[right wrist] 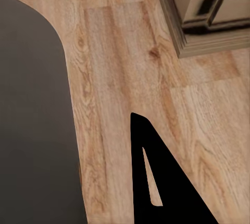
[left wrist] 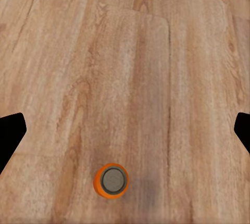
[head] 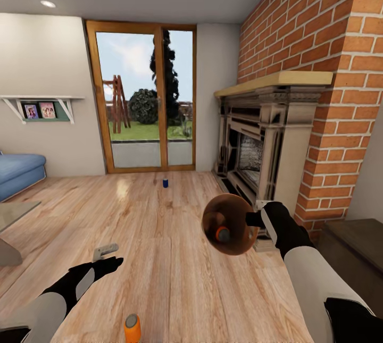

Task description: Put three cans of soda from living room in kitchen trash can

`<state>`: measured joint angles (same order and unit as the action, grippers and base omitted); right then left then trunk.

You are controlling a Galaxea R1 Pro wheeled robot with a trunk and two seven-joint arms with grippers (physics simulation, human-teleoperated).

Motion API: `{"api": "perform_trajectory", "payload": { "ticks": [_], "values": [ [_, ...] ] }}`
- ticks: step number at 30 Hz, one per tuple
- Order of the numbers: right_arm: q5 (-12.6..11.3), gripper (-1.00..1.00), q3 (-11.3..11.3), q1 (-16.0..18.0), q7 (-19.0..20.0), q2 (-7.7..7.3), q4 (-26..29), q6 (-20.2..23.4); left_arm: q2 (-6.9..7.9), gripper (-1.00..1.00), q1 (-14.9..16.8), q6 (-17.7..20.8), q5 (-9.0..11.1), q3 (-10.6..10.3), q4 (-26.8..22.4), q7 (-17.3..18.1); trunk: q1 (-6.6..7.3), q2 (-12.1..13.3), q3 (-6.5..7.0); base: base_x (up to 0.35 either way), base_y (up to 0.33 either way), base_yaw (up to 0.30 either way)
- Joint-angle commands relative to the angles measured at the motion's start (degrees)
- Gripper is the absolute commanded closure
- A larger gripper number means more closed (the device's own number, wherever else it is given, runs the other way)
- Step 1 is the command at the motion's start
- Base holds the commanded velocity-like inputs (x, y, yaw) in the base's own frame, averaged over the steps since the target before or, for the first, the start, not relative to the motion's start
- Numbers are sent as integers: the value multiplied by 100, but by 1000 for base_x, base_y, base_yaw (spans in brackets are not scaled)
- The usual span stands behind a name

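A living room with a pale wood plank floor (head: 175, 258) is seen from the robot's head, with a red-brick wall and pale ornate fireplace (head: 255, 146) on the right, wood-framed glass doors (head: 142, 97) at the far side and a light-blue sofa (head: 18, 173) at the left edge. A round bin with a glossy coppery-brown inside (head: 230, 224) is held up on the right, tipped so that its mouth faces the camera; an orange can (head: 222, 234) is lying inside it. The right tool (head: 255, 220) is closed on the bin's rim, its forearm raised and reaching forward. A second orange drink can with a silvery top (left wrist: 110, 180) stands upright on the floor, very near, just right of the left arm. A small dark-blue can (head: 165, 182) stands far off by the doors. The left tool (head: 105, 252) is held low over the floor, its fingers spread wide and empty. To do the pick well, the tool would be centred over the near can, lowered straight, and closed around the middle.
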<state>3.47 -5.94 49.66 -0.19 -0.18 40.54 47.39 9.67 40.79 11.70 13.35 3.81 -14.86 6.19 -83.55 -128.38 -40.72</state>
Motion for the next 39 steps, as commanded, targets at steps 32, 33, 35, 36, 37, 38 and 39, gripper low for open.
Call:
{"api": "perform_trajectory", "payload": {
  "ticks": [32,33,35,36,37,38,39],
  "values": [
    [-66,100,-4,0,1,9,7,-1,-16,-100,0,-40,-29,-21,7,5,-703,-1286,-574,0,0,0],
    [-69,100,-4,0,1,9,7,-1,-19,-100,0,-60,-32,-23,3,10,-725,-1326,-591,0,0,0],
    [-71,100,-2,0,1,9,7,-1,-22,-100,0,-95,-33,-22,2,11,-769,-1406,-627,0,0,0],
    [-72,100,-1,0,1,9,7,-1,-23,-100,0,-113,-33,-22,2,12,-791,-1446,-645,0,0,0],
    [-72,100,-1,0,1,9,7,-1,-23,-100,0,-131,-34,-22,2,12,-813,-1486,-663,0,0,0],
    [-73,100,-2,0,1,9,7,-1,-25,-100,0,-160,-31,-22,1,13,-815,-1487,-685,0,0,0],
    [-73,100,-2,0,1,9,7,-1,-25,-100,0,-169,-30,-21,1,13,-818,-1489,-708,0,0,0]
  ]
}}
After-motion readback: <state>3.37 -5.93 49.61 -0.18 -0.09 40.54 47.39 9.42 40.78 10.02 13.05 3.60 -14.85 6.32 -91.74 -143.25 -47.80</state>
